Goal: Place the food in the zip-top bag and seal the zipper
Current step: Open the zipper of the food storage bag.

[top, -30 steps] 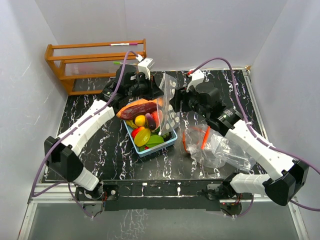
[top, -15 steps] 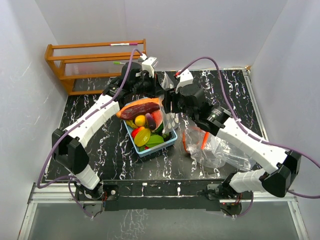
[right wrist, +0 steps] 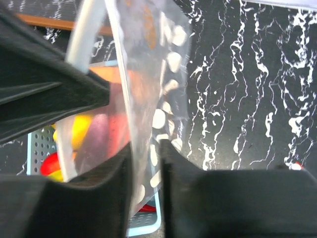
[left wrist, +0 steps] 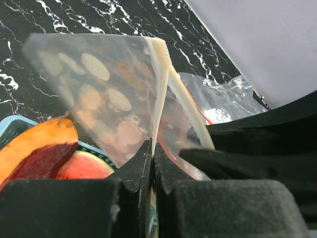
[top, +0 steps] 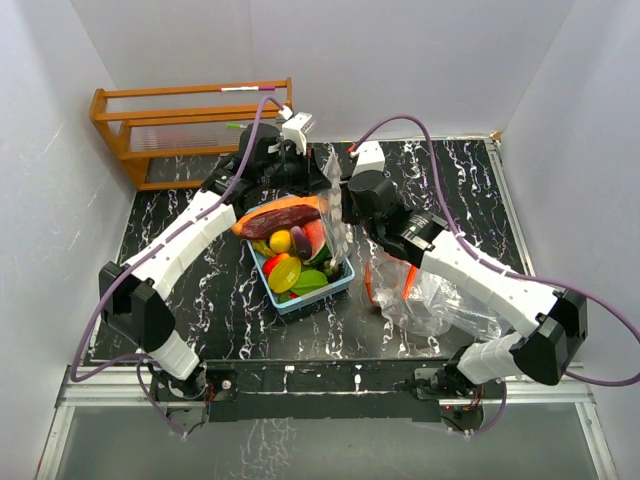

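The food lies piled in a light-blue basket [top: 335, 282]: a big orange-and-maroon slice [top: 268, 217], a yellow piece [top: 283, 272], a green piece [top: 310, 281] and a watermelon slice [left wrist: 84, 167]. A clear zip-top bag [top: 338, 228] with white dots is held upright beside the basket. My left gripper [top: 312, 182] is shut on the bag's white zipper strip [left wrist: 157, 84], its fingertips [left wrist: 143, 156] pressed together. My right gripper [top: 342, 207] straddles the bag's side [right wrist: 153, 64]. Its jaws stand a little apart, with the film between them.
A second crumpled clear bag [top: 440, 295] with orange-red contents lies on the black marbled table [top: 200, 290] right of the basket. A wooden rack [top: 190, 125] stands at the back left. White walls enclose the table.
My right arm has moved slightly down, its gripper already at the bag. My left gripper has shifted slightly right with the bag's top edge still in it.
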Motion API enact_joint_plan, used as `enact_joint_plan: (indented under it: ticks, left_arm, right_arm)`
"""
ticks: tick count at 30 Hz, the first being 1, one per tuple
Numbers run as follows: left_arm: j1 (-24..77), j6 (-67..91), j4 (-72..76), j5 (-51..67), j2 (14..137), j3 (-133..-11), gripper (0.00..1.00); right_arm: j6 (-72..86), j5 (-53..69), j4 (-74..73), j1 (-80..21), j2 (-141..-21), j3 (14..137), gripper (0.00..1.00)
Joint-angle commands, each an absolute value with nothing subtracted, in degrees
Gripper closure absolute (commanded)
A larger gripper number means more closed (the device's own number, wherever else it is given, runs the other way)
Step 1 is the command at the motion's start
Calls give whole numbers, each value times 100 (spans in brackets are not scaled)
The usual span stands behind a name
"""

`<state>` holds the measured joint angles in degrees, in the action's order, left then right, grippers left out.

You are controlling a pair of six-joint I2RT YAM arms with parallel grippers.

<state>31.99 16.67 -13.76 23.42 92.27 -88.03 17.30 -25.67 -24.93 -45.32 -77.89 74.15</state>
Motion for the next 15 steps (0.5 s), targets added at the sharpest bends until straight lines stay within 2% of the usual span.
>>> enact_joint_plan:
  ticks: [1,2,3,7,15]
  left_arm:
    - [3185,1673,-1340,2556,8664,-8773,100]
    - [3190,1650,-1355,2545,8632,-8732,100]
    - [3190,1621,-1368,2534,8602,-8683,100]
    - [3185,1385,-1517,2117,8539,-8471,100]
    - [3185,550,-2570,427,8569,-8790,100]
  right_arm:
    - [1813,-3322,-2199,-4553,-7969,7423,86]
    - [1951,-3669,-2291,-4553,-7987,7444,92]
    - [2124,-4061,-2383,-4553,-7978,7465,92]
    - [2218,-4809,-2328,-4545,-7724,7400,92]
    - [2347,-6574,-2613,-4544,-7338,7234,92]
